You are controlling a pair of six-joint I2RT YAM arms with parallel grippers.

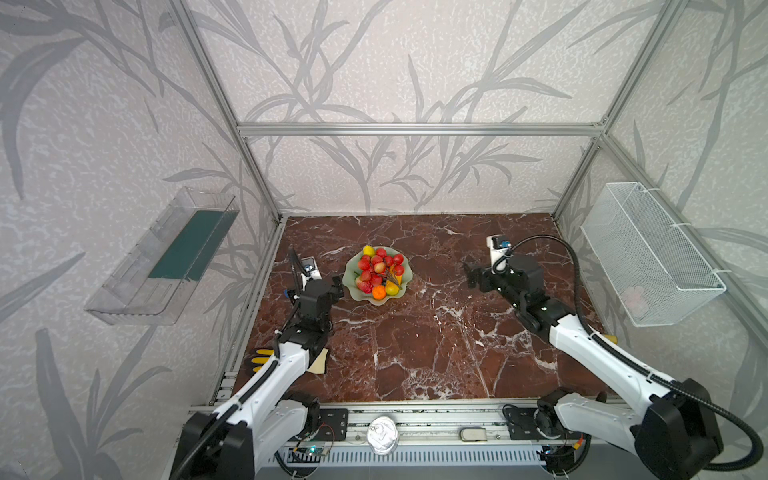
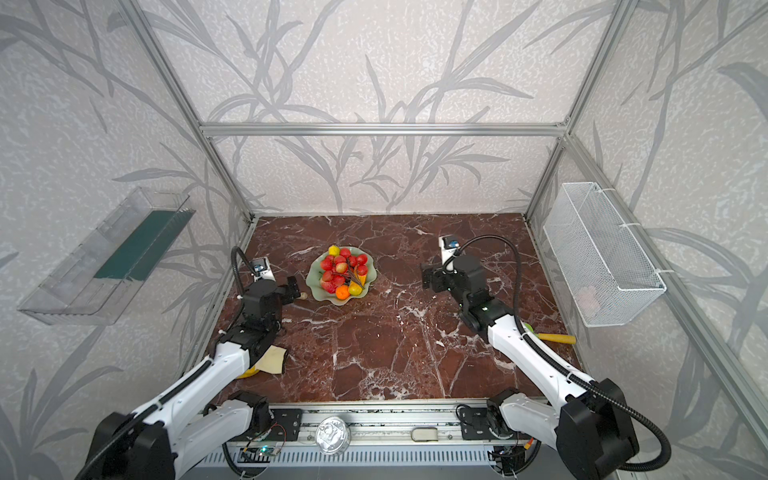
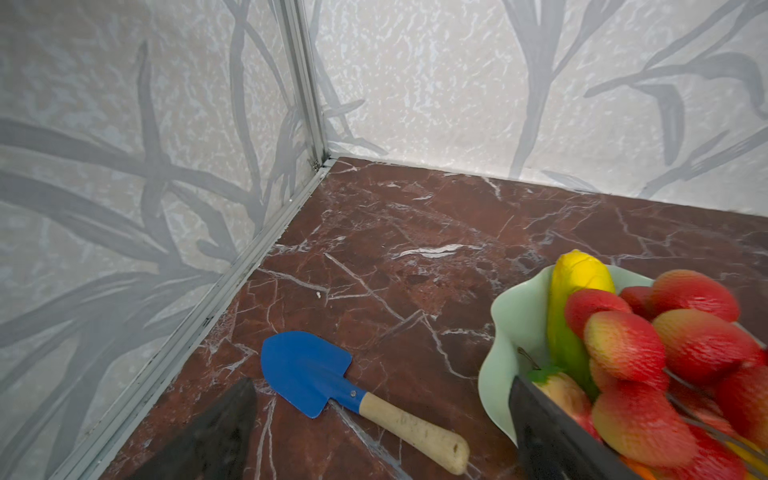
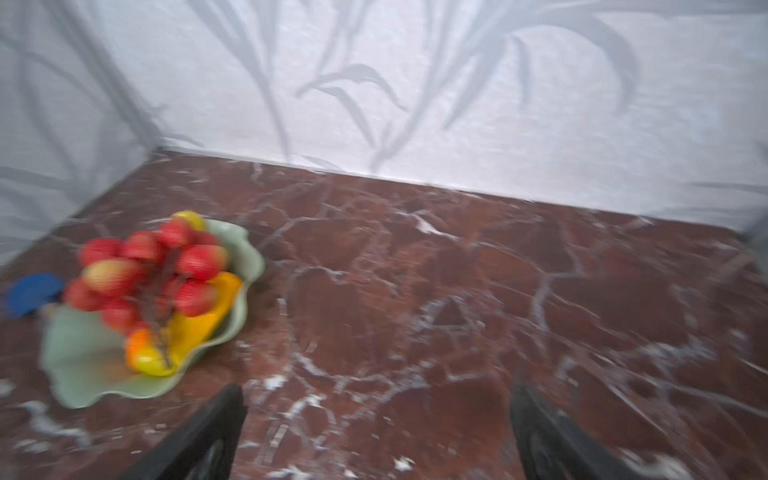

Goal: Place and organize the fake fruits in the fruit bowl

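Right gripper [image 4: 376,388] hangs spread and empty, apart from the fruit bowl [image 1: 351,276]; left gripper [image 3: 380,384], also spread, sits just beside its rim. Fake fruits [image 1: 380,268] lie heaped inside, probably light, rigid, slippery plastic: best pinched across the middle.

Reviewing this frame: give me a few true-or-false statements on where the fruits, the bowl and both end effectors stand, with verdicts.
1. The red grape cluster lies in the fruit bowl. True.
2. The right end effector is shut on a fruit. False: it is open and empty, off to the bowl's right.
3. A blue spade lies on the table beside the bowl. True.
4. The small orange lies on the table outside the bowl. False: it sits in the bowl, at its near edge.
5. The left end effector is open, close by the bowl's left side. True.
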